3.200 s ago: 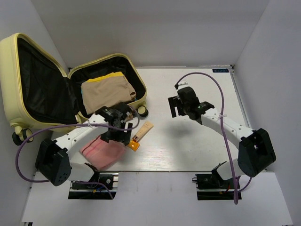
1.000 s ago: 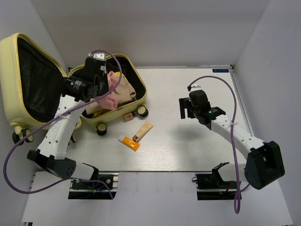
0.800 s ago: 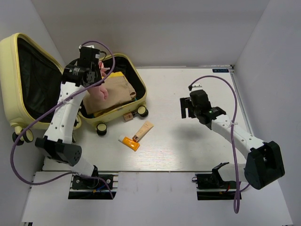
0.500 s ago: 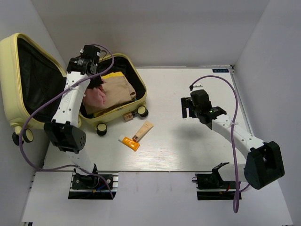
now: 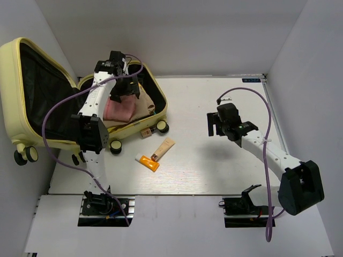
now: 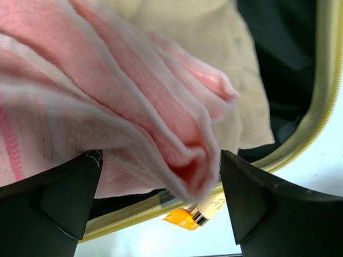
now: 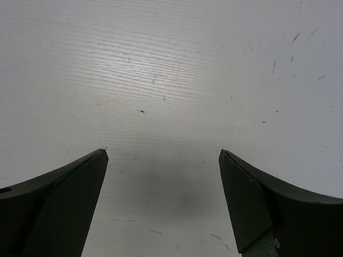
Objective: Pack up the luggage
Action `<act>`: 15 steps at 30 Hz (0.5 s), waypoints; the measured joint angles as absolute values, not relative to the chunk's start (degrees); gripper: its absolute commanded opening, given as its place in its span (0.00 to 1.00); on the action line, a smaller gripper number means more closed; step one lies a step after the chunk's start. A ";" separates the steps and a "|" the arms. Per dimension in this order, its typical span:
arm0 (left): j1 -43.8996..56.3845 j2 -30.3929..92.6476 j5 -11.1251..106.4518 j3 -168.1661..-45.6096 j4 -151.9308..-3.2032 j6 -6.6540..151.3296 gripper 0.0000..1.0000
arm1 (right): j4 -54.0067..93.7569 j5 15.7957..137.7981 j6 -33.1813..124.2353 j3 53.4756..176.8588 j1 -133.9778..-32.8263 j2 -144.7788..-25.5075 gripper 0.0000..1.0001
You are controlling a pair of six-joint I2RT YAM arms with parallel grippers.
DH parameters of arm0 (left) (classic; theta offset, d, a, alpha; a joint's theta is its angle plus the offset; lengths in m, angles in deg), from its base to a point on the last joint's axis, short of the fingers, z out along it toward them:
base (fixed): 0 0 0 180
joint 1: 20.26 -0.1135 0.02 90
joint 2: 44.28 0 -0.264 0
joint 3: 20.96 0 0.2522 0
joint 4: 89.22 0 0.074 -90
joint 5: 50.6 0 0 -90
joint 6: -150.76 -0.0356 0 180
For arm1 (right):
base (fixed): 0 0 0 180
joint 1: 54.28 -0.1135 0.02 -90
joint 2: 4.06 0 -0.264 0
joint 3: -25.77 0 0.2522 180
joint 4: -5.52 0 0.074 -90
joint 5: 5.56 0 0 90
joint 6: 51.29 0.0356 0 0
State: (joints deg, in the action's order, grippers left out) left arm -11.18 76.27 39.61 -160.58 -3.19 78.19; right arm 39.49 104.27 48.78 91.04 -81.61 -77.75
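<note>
The luggage (image 5: 13, 85) lies open at the far left, its lid upright and black-lined. A pink towel (image 5: 121, 110) rests in its base on a beige garment (image 5: 147, 101). My left gripper (image 5: 122, 90) hovers just above the towel with its jaws spread wide. In the left wrist view the towel (image 6: 134, 107) fills the space under and between the open gripper (image 6: 161, 155), over the beige garment (image 6: 238, 69) and the yellow rim (image 6: 324, 80). My right gripper (image 5: 216, 124) is open and empty over bare table, as the right wrist view (image 7: 163, 152) shows.
A cream tube (image 5: 164, 148) and an orange tube (image 5: 148, 162) lie on the table in front of the suitcase; both show in the left wrist view (image 6: 211, 206) (image 6: 181, 218). A small brown item (image 5: 146, 132) sits between two wheels (image 5: 162, 127). White walls enclose the table.
My left arm picked the pink towel up off the table, carried it over the suitcase and let it down onto the beige garment. The right arm shifted slightly right.
</note>
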 measured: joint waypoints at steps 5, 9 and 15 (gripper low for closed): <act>-11.28 76.27 42.01 -161.33 -5.27 76.44 1.00 | 40.25 103.88 49.50 89.75 -81.61 -77.03 0.90; -12.33 75.16 40.44 -161.00 -6.73 73.71 1.00 | 40.64 103.20 50.15 89.51 -81.63 -76.77 0.90; -12.03 63.07 35.48 -147.25 -8.74 67.63 1.00 | 40.67 101.78 50.29 89.49 -81.63 -76.75 0.90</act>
